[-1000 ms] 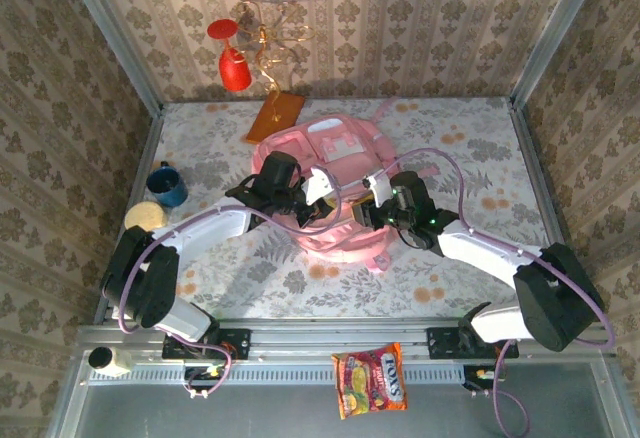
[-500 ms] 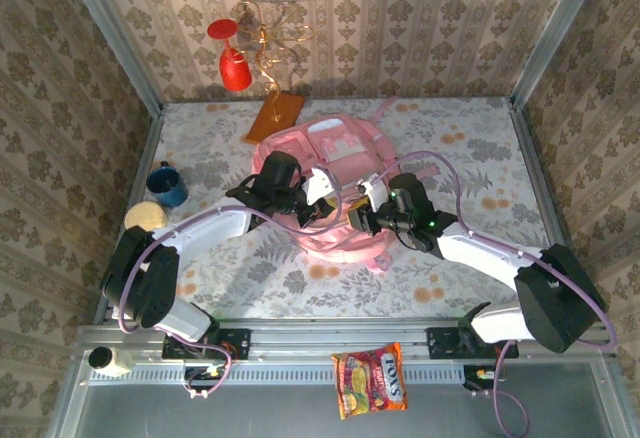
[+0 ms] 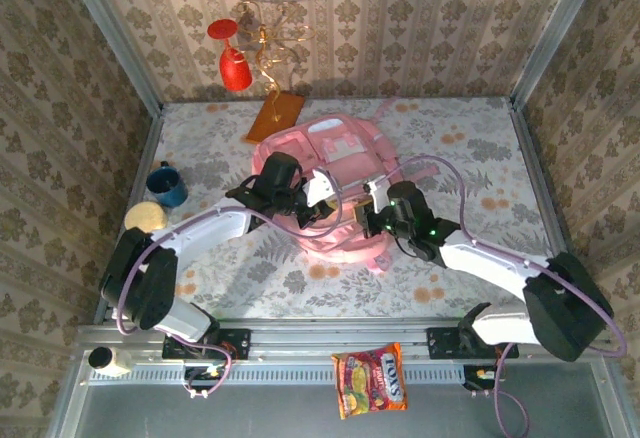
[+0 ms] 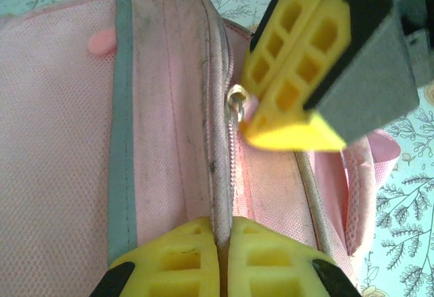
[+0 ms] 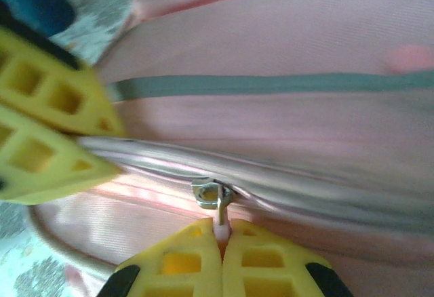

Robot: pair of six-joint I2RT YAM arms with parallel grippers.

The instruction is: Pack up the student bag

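Now we note the student bag (image 3: 335,148) lying mid-tabletop (image 3: 480,158), both hands on its near edge. Right hand (image 5: 220,232) pinches the zip pull (image 5: 220,217); left hand (image 4: 218,239) is clamped on the bag's seam. The zip runs straight between them. We cannot read the lettering on the snack packet (image 3: 370,380).

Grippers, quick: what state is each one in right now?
Left gripper: shut on the student bag, along its zip.
Right gripper: shut on the zipper pull.
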